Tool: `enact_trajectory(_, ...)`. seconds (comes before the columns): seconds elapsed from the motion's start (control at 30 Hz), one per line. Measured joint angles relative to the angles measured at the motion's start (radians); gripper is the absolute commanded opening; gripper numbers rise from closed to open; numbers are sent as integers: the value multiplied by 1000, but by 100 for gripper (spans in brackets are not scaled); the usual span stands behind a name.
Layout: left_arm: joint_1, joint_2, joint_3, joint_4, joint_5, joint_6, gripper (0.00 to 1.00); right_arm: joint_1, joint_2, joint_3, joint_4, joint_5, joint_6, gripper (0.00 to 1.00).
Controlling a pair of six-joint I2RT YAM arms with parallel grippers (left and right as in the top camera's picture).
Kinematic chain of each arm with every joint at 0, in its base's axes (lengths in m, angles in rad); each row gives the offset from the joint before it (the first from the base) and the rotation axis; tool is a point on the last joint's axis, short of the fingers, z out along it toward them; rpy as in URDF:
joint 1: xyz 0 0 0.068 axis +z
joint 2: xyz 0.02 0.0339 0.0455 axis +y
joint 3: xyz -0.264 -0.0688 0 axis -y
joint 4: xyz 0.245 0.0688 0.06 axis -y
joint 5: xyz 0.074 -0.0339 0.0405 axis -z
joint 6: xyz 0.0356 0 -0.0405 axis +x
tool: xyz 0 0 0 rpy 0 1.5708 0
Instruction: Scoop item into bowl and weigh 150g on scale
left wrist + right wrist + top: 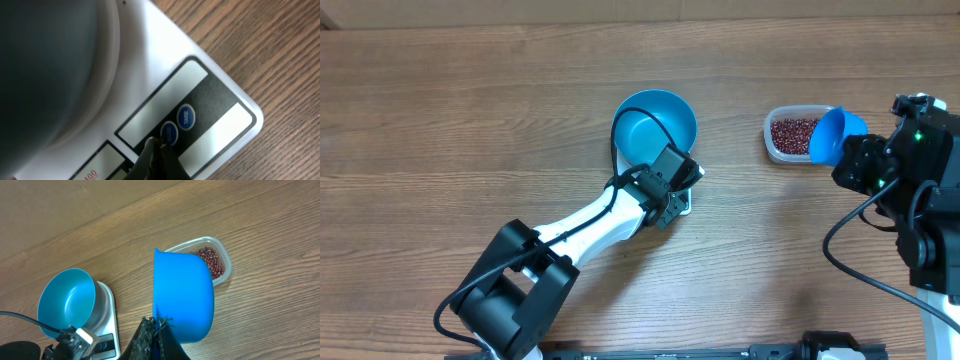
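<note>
A: Touching blue button (170, 133) on scale (160, 45) with closed left gripper (156, 150) tips, visible from left wrist only.
B: Clamping scoop (182, 297) with right gripper (157, 330); beans (212, 262) in tub (226, 269) beyond jaws, bowl (67, 297) leftward on scale.

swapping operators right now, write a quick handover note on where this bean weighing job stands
left gripper: shut, tip at a round blue button on the small flat white square scale.
right gripper: shut on the small blue plastic scoop, held by the clear plastic tub; no beans seen in it.
Done: the round deep bright blue bowl sits on the scale, empty.
Left: all scooping and weighing; the small dark red-brown beans are in the tub.
</note>
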Motion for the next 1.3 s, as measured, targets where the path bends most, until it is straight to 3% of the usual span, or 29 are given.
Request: enact_trajectory(1.3, 0, 7, -6, 10, -19, 11, 4, 0, 0, 0, -2, 0, 0, 4)
